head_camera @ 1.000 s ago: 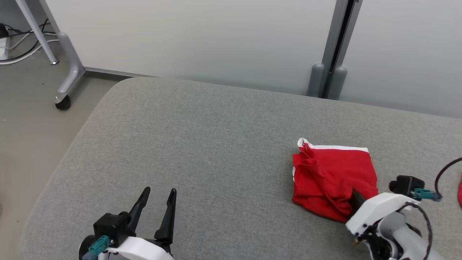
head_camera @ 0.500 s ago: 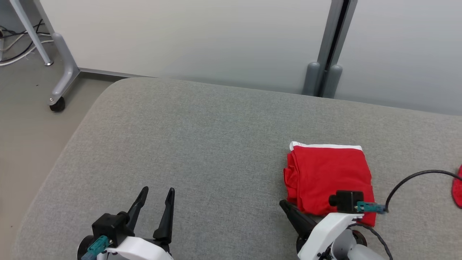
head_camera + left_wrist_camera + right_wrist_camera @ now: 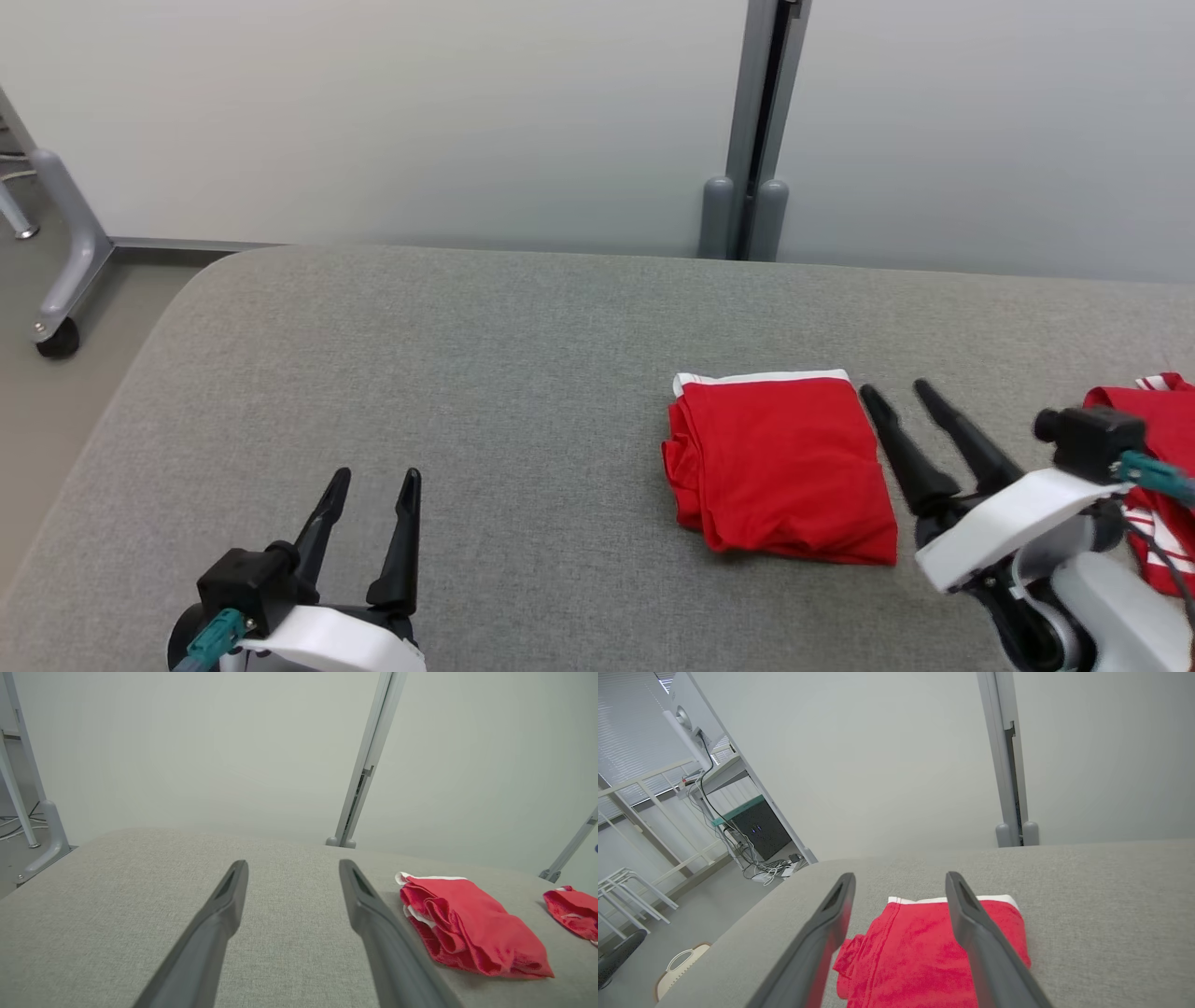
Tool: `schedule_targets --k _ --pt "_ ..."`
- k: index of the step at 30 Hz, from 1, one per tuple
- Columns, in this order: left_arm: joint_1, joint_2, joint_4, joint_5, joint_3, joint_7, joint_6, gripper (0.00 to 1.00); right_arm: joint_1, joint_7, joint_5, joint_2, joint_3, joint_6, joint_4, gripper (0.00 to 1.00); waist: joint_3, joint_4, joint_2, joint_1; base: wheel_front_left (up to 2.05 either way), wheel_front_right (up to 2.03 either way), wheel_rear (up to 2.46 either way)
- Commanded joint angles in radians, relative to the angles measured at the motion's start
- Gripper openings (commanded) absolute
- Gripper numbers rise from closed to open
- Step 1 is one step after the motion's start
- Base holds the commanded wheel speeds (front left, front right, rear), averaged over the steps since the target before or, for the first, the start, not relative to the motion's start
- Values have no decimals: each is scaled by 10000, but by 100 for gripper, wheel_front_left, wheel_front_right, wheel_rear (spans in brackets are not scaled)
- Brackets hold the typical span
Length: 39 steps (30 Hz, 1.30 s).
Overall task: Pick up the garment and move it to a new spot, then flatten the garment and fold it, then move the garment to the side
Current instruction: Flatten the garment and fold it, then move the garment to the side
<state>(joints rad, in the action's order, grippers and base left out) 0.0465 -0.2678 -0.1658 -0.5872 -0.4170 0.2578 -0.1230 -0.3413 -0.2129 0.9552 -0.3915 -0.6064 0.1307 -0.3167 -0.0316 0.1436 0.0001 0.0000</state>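
Right of centre in the head view, flat on the grey fabric tabletop (image 3: 467,373): folded red garment (image 3: 780,467), roughly square, white band along its upper edge, bunched folds down its left side. Just beside its right edge, right fingers (image 3: 904,451), spread apart and grasping nothing, tips pointing up and slightly left; contact with the cloth impossible to judge. In the right wrist view, same garment (image 3: 920,956) low in the frame, between and beneath the two dark fingers (image 3: 971,924), open gap, nothing clamped.

At lower left of the head view, left fingers (image 3: 403,532), likewise parted and empty, over bare tabletop, well apart from the garment. In the left wrist view, those fingers (image 3: 219,919) set wide, garment (image 3: 472,928) at centre right, layered folds toward the camera.

At the right edge of the head view, partly behind the white right forearm, second red cloth (image 3: 1162,415) with white stripes. Beyond the tabletop's far edge, pale wall and grey upright post (image 3: 754,140); at far left, grey frame leg on a black caster (image 3: 58,341).
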Motion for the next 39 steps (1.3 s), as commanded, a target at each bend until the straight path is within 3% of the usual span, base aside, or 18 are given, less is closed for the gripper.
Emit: schedule_targets --k 1,7,17,28,39 --pt "-121 -79 150 110 136 57 10 100 129 -156 -272 -200 349 3 136 100 -85 -172 -1 0 0 0 0" --pt "-449 -81 852 490 761 72 -109 100 855 -379 -1786 -290 2325 3 603 100 -246 -534 -1 0 0 0 0" --pt "-1087 373 1626 1700 1782 78 116 100 2596 -494 -4360 845 4554 3 1348 100 -149 -691 -1 0 0 0 0" --pt "-1180 991 1107 2950 2211 79 681 100 3308 -533 -5281 1681 5227 3 1452 100 -51 -650 -1 0 0 0 0" --pt "-978 1460 808 3618 2481 80 1150 100 3212 -525 -5437 1716 5125 3 1352 100 -7 -597 -1 0 0 0 0"
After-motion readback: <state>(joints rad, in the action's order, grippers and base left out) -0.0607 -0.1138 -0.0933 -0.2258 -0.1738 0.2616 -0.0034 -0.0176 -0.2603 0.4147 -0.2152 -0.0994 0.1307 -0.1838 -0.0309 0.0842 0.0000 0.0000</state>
